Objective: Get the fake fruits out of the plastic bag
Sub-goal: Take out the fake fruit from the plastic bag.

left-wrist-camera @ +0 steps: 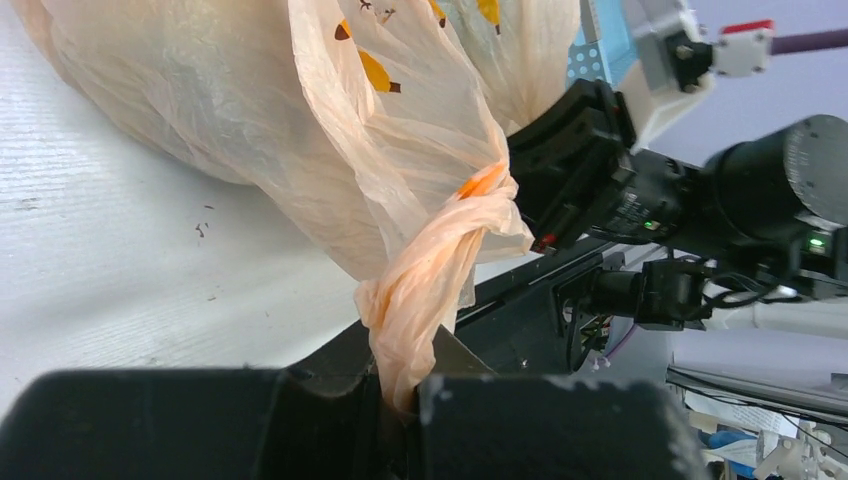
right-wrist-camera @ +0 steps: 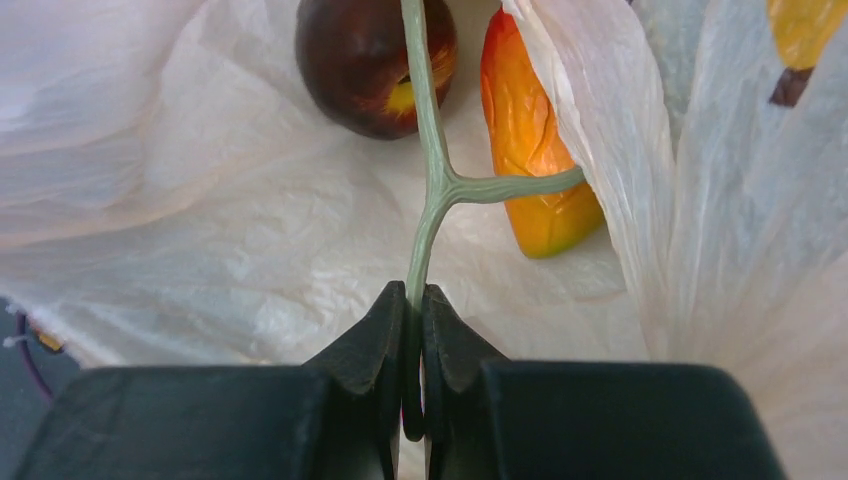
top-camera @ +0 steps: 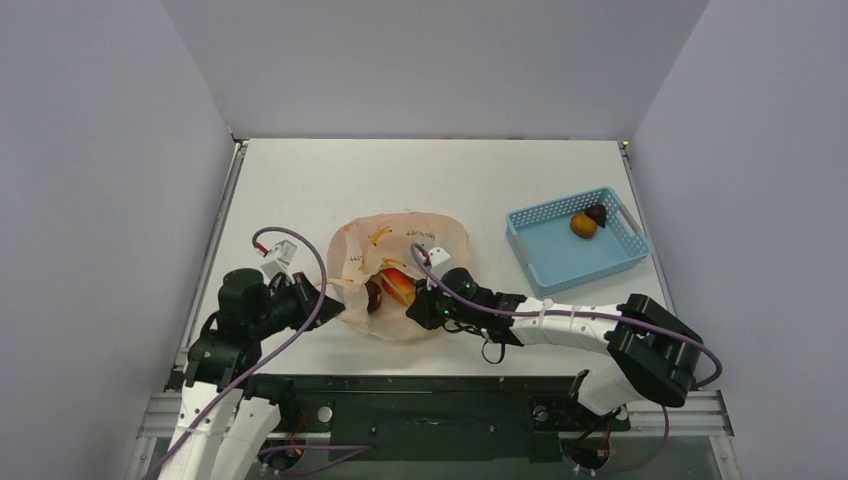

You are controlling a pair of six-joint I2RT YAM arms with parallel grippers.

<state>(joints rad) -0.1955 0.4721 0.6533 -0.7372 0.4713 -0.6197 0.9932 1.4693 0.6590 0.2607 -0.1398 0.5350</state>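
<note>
The bag [top-camera: 400,255] lies mid-table [top-camera: 300,180], fruits [top-camera: 392,287] inside. The basket [top-camera: 565,262] sits at its 3 o'clock, with two more fruits [top-camera: 583,225] in it.

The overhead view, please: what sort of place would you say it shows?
Probably a robot test booth: grey walls enclose a white table, a left arm and right arm are bolted at its near edge, and toy fruit sits in a basket.

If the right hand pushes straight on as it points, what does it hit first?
Likely the dark maroon fruit, up the green stem the right hand pinches; the mango lies just right. Depth unclear.
</note>
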